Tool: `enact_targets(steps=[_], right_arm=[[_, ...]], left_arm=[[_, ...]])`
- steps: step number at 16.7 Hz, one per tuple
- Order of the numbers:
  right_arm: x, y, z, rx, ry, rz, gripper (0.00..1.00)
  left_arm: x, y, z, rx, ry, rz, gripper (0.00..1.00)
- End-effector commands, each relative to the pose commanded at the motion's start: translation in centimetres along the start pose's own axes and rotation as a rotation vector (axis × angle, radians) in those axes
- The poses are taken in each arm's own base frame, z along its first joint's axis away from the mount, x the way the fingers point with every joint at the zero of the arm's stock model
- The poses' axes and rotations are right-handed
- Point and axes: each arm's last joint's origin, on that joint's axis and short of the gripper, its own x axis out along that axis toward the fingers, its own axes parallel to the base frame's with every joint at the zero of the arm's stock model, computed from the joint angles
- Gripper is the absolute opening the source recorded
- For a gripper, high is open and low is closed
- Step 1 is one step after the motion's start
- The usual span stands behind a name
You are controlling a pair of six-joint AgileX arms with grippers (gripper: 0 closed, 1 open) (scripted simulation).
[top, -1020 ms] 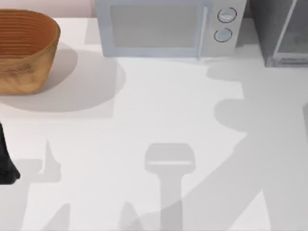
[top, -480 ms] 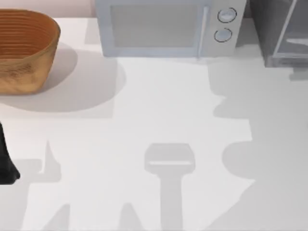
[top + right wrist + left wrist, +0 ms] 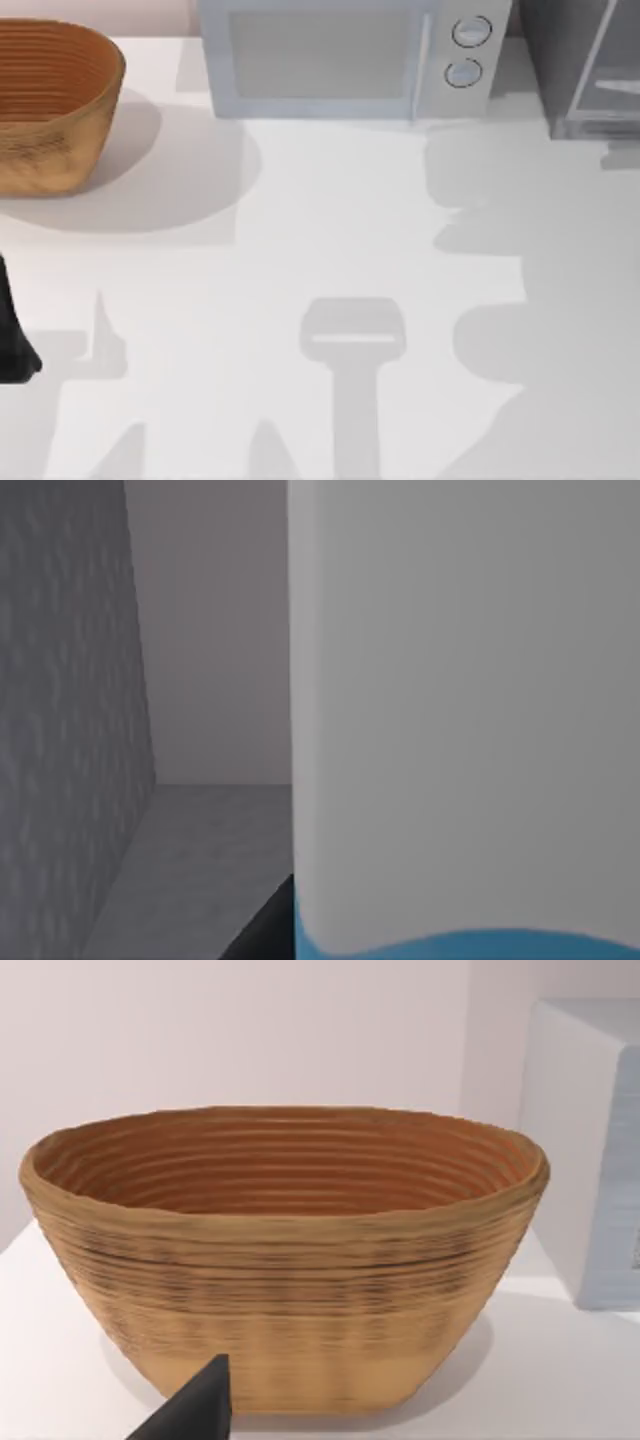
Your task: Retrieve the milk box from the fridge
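Right end effector is inside the fridge [image 3: 585, 70] at 1 o'clock, right up against the milk box [image 3: 465, 710]; finger state unreadable. Best to centre on the carton and grip firmly, then pull out straight. Basket [image 3: 285, 1260] at 10 o'clock empty. Left arm parked at 8 o'clock.

One basket [image 3: 50, 105], microwave [image 3: 345, 58], fridge [image 3: 585, 65].

Ribbed tan basket [image 3: 50, 100], pale blue-grey microwave [image 3: 340, 60], dark grey fridge [image 3: 560, 50]

rendered kitchen counter, microwave [image 3: 345, 58], fridge [image 3: 585, 65], woven basket [image 3: 50, 105], white table [image 3: 330, 250]
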Motion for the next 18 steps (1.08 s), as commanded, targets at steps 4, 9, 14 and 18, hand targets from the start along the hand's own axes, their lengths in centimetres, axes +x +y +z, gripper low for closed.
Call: enact_targets(steps=[4, 9, 14, 18], right_arm=[[-2.5, 1.3, 2.9, -0.011, -0.011, 0.002, 0.00], [-9.7, 3.8, 6.7, -0.016, -0.014, -0.001, 0.00], [-18.8, 5.9, 6.1, -0.009, -0.008, -0.002, 0.00], [-23.7, 6.8, 2.8, -0.003, -0.009, 0.000, 0.00]], left_arm=[[0.0, 0.0, 0.0, 0.000, 0.000, 0.000, 1.00], [0.0, 0.0, 0.0, 0.000, 0.000, 0.000, 1.00], [0.0, 0.0, 0.0, 0.000, 0.000, 0.000, 1.00], [0.0, 0.0, 0.0, 0.000, 0.000, 0.000, 1.00]])
